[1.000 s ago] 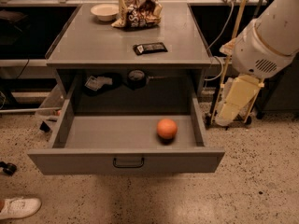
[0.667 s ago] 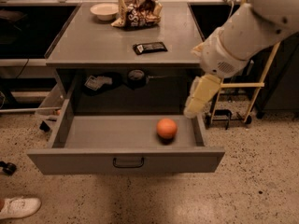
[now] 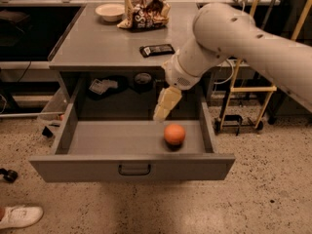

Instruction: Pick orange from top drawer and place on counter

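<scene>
The orange [image 3: 174, 134] lies on the floor of the open top drawer [image 3: 97, 140], right of centre near the front panel. The drawer is pulled fully out below the counter [image 3: 107, 45]. My gripper [image 3: 164, 109] hangs on the white arm that reaches in from the right. It points down over the back of the drawer, just above and left of the orange, not touching it.
On the counter lie a dark flat bar [image 3: 156, 49], a crumpled snack bag [image 3: 145, 11] and a white bowl [image 3: 110, 11]. Small items sit at the back of the drawer [image 3: 103, 86]. A yellow frame [image 3: 248, 89] stands at the right. A white shoe [image 3: 19, 216] is on the floor.
The arm has swung left from beside the cabinet to over the drawer. The gripper now hangs just above and left of the orange. The orange has not moved.
</scene>
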`<state>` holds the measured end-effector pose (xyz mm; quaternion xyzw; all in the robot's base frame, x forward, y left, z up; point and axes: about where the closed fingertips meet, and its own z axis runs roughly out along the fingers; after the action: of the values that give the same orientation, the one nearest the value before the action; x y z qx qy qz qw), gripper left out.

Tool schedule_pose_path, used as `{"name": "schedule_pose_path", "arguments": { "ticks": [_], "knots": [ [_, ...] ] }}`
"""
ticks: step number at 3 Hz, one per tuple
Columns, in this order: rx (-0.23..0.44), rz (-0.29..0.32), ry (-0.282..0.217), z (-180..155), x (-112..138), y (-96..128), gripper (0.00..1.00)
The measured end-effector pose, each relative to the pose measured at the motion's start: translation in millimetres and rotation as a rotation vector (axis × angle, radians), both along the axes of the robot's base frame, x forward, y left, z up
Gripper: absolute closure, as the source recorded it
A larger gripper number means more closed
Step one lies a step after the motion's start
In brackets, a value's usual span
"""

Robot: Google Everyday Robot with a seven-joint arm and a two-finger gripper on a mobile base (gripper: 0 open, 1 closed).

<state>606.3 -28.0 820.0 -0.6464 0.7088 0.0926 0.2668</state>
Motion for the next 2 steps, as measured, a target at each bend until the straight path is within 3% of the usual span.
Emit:
{"name": "schedule_pose_path", "arguments": {
  "ticks": [1,2],
  "knots": [
    [-0.009,-0.057,0.039,-41.9,21.6,-5.0,0.00],
    [-0.009,-0.057,0.039,-41.9,21.6,-5.0,0.00]
  ]
}}
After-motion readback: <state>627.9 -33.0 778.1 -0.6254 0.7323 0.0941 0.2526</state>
